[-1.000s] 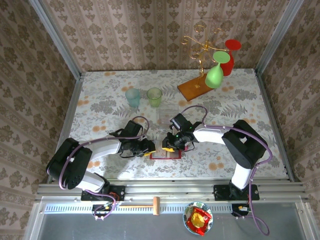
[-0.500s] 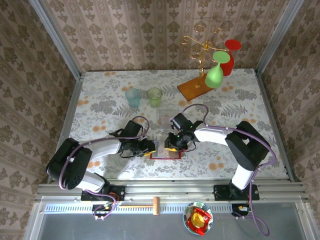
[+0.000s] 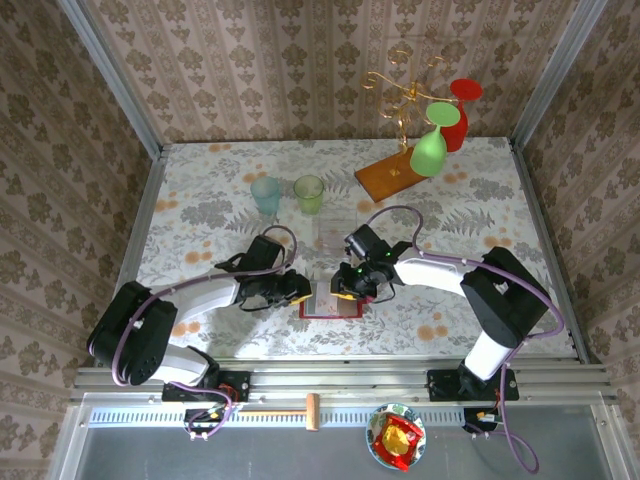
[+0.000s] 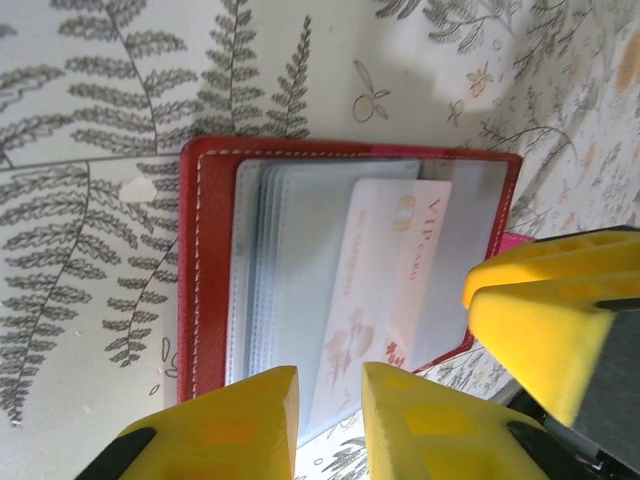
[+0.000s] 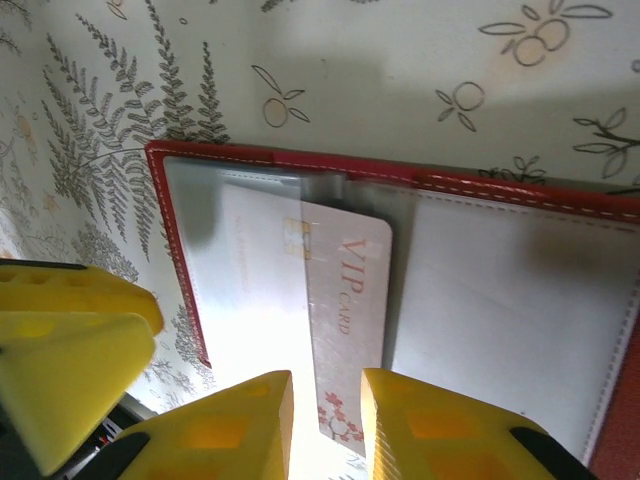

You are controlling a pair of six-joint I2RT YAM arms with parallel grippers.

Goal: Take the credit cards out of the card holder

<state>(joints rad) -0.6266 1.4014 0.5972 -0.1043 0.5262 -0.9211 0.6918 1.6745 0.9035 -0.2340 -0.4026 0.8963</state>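
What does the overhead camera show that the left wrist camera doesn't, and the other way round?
Overhead: a blue cup, a green cup, the wooden board with its gold rack, a green glass and a red glass.
Left wrist: the VIP lettering on a white card among the clear sleeves, with yellow fingers of the left end effector at its lower end.
Both: the open red card holder on the leaf-patterned tablecloth.

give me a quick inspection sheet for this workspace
surface: floral tablecloth, flat
job's things: red card holder lies open; VIP card sits askew, partly out of its sleeve
clutter: teal cup, green cup, wooden board, green glass, red glass, all farther back
grippers: left gripper and right gripper over the card's end, jaws slightly apart
cables: purple cables loop above both arms
surroundings: patterned walls; bowl below the front rail
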